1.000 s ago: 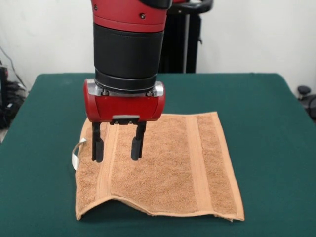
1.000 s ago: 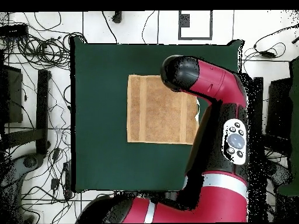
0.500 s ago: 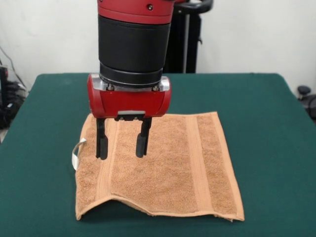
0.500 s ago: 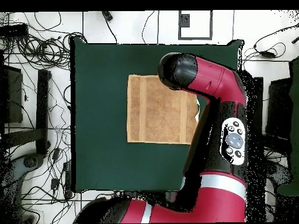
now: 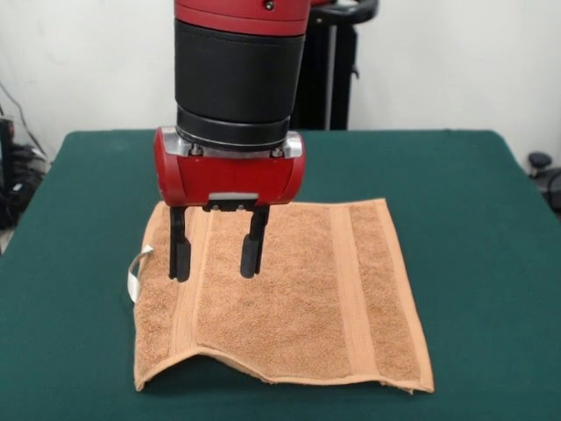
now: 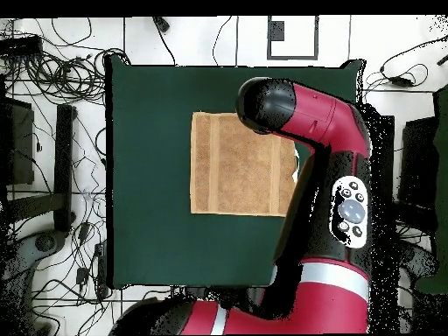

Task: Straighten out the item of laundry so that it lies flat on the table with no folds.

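So the gripper (image 5: pixel 216 256) hangs over the towel's (image 5: pixel 289 298) 10 o'clock part in the front view, jaws apart and pointing straight down with nothing between them, tips well above the terry near one of the flat bands. The tips don't touch the cloth. From overhead the arm (image 6: pixel 306 122) covers the towel's (image 6: pixel 236 166) 2 o'clock corner, so the gripper itself is hidden there.

Towel is a light orange-tan terry, roughly square, nubby pile with two smooth woven bands running along it near two opposite edges. A little white tag (image 5: pixel 134 270) loops out at its 9 o'clock edge in the front view. It sits around the middle of the table (image 5: pixel 491 219), which is dark green and felt-like.

Mostly it lies flat, but the near edge at about 7 o'clock arches up off the table, with a dark gap under the hump
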